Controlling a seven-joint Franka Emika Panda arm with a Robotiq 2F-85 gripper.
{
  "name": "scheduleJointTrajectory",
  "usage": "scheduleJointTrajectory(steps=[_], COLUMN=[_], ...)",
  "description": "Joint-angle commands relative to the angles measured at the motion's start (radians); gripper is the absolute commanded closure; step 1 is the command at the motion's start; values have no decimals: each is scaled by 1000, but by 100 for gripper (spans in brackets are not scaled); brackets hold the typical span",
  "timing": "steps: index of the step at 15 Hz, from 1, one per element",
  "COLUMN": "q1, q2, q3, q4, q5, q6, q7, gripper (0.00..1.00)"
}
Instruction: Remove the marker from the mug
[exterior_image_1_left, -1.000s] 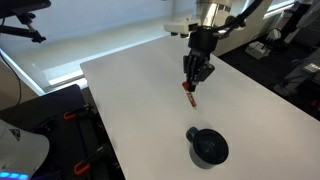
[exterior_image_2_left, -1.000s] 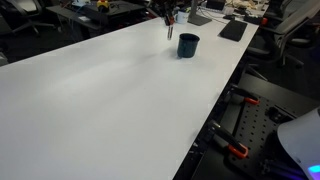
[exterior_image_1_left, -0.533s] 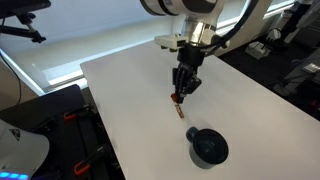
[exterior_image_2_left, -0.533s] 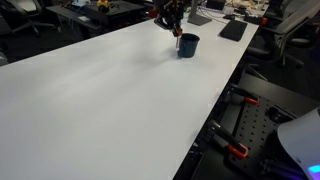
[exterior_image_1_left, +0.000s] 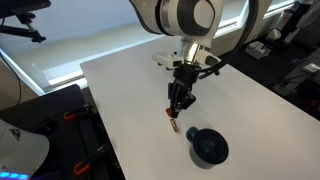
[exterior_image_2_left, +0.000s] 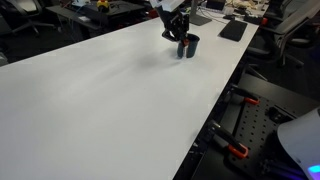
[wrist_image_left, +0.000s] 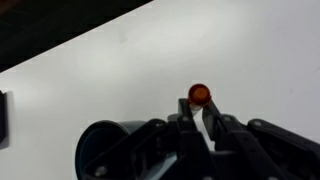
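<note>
White tabletop (exterior_image_1_left: 120, 80) fills most of each view. It is a long, bare slab with office desks and dark chairs crowded beyond its far edge. Black equipment with orange clamps (exterior_image_2_left: 233, 150) sits below the table's near edge in an exterior view.

The gripper (exterior_image_1_left: 179, 103) hangs over the table on the pale arm, pointing down. Its fingers are drawn in to a narrow gap and pinched on the marker (exterior_image_1_left: 173, 116). The marker sticks out below the fingertips as a thin stick with a reddish end, tilted slightly toward 5 o'clock. Whether its lower tip touches the tabletop cannot be told.

The marker is outside the mug (exterior_image_1_left: 209, 147). The mug stands upright on the table at about 5 o'clock from the gripper, near it but apart, and nothing can be made out inside it.

In the wrist view the marker (wrist_image_left: 200, 95) shows end-on as a round orange disc between the two dark fingers (wrist_image_left: 213, 118), which reach in from 6 o'clock. The mug (wrist_image_left: 105, 150) is at about 8 o'clock from that disc, cut off by the lower edge, with its bluish inside partly visible.

In an exterior view from the long end of the table, the gripper (exterior_image_2_left: 177, 32) stands just at 11 o'clock of the mug (exterior_image_2_left: 188, 46). The marker is small there but can be picked out.
</note>
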Motion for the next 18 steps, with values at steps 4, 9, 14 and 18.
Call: scheduleJointTrajectory(steps=[4,9,14,18], q1=[-2,-7,-9,-9], q2=[69,89,105,105], q3=[-41,-64,-62,-62], q4=[-23,-22,-4,-4], q5=[-14,-11,1,1], q6=[96,107,89,89], q7=[38,30,17,17], gripper=[95,33,33,33])
